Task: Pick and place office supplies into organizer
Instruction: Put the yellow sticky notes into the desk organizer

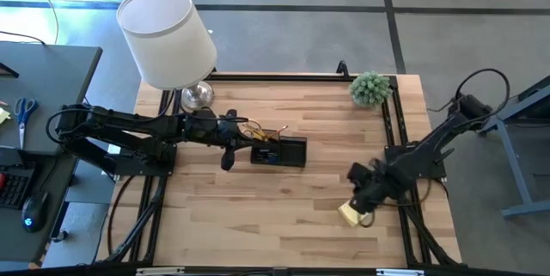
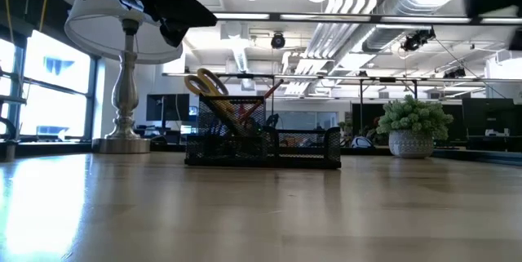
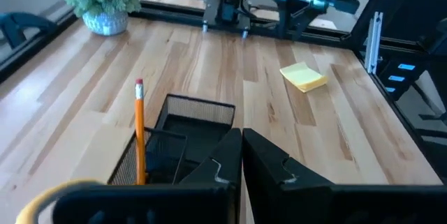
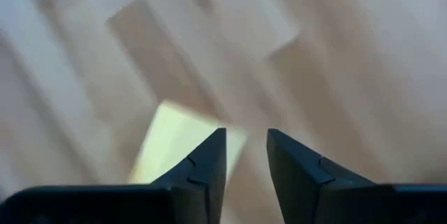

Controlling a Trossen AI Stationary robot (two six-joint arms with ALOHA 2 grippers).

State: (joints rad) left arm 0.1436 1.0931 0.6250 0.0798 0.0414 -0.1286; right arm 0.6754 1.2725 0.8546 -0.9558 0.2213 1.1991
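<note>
Sticky-note pad partly behind rt fingers

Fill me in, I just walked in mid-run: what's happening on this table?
Two robot arms are tidying office supplies into a black mesh organizer mid-table. Yellow-handled scissors and a pencil already stand in it. The right pincer, fingers apart, hangs over the yellow sticky-note pad near the table's right edge, not gripping it yet. The left pincer is shut, empty, beside the organizer.
</note>
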